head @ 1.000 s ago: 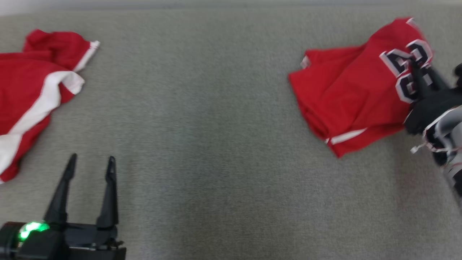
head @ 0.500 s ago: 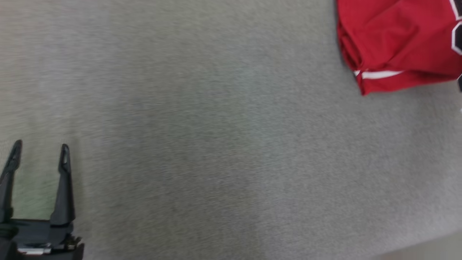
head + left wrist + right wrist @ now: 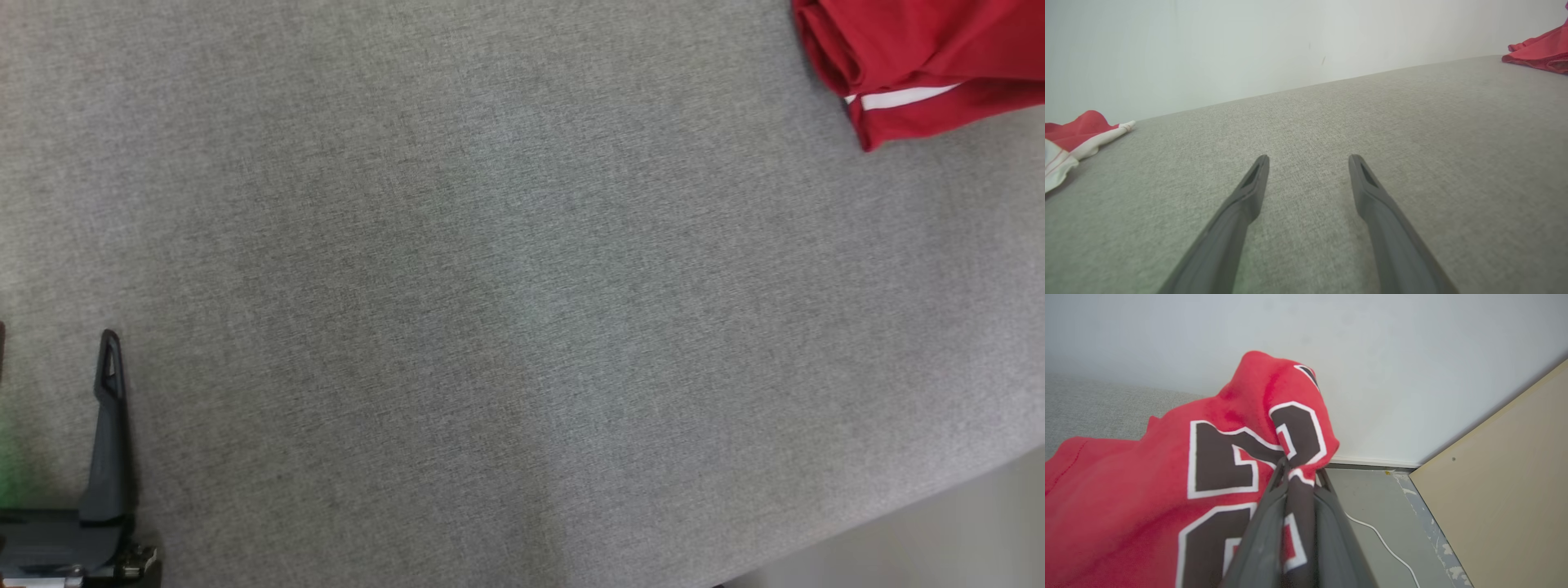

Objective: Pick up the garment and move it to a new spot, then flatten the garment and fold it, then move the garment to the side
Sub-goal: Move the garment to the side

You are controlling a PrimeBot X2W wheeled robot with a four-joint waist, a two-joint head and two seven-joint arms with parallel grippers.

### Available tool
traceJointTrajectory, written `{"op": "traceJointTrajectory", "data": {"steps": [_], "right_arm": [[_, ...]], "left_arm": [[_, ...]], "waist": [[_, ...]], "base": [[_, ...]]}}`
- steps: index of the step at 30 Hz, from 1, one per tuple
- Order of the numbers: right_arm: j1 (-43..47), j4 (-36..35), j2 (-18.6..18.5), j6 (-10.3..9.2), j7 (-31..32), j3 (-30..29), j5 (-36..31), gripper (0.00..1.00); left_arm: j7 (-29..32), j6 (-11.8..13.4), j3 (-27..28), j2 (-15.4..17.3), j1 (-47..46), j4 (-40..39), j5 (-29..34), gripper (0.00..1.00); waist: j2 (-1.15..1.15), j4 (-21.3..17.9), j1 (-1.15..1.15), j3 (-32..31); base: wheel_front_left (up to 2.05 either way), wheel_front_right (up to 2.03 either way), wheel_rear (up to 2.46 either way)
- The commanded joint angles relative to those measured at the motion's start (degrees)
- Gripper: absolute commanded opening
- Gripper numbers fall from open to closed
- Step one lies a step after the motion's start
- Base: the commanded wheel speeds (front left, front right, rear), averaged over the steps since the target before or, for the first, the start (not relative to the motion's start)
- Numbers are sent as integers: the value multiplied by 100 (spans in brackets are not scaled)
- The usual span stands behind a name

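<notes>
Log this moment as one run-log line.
right end effector: shut on jersey, at its number print | left end effector: open, empty, over grey surface | second garment: lying on surface

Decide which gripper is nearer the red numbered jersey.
Right. The right gripper is shut on the jersey, fingers pinching its numbered fabric. The left gripper stands open above the grey surface, well apart from the jersey.

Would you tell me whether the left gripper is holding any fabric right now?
No: the left gripper stands open over the grey surface, with nothing between its two fingers.
</notes>
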Motion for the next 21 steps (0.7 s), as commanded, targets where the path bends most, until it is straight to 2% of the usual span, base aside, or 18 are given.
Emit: {"op": "traceJointTrajectory", "data": {"steps": [1,4,5,6,7,13,17,21], "right_arm": [[-131,69,-4,-17,-49,20,-92,0],[-231,215,-42,-17,-74,71,-183,0],[-269,266,-59,-17,-90,56,-196,29],[-301,281,-52,-17,-105,57,-225,90],[-324,324,-35,-17,-112,31,-219,100],[-325,249,-17,-17,-146,-114,-292,100],[-49,-366,-68,-17,-147,-432,-455,100],[384,-1143,85,-17,-149,-832,-668,100]], "left_arm": [[-17,24,-4,-15,4,20,13,100],[-17,25,-2,-29,-38,23,11,100],[-17,24,-9,-35,-50,23,13,100],[-16,27,-11,-44,-57,23,21,100],[-17,30,-14,-53,-61,27,28,100],[-17,34,-34,-133,-118,104,27,100],[-17,43,-40,-230,-146,174,-19,100],[-17,51,-60,-382,-78,286,-37,100]], "waist": [[-1,50,-1,21],[-1,115,-1,51],[-1,132,-1,61],[-1,144,-1,70],[-1,157,-1,77],[-1,214,-1,-12],[-1,289,-1,-269],[-1,412,-1,-710]], "base": [[0,0,0],[0,0,0],[0,0,0],[0,0,0],[0,0,0],[0,0,0],[0,0,0],[0,0,0]]}}
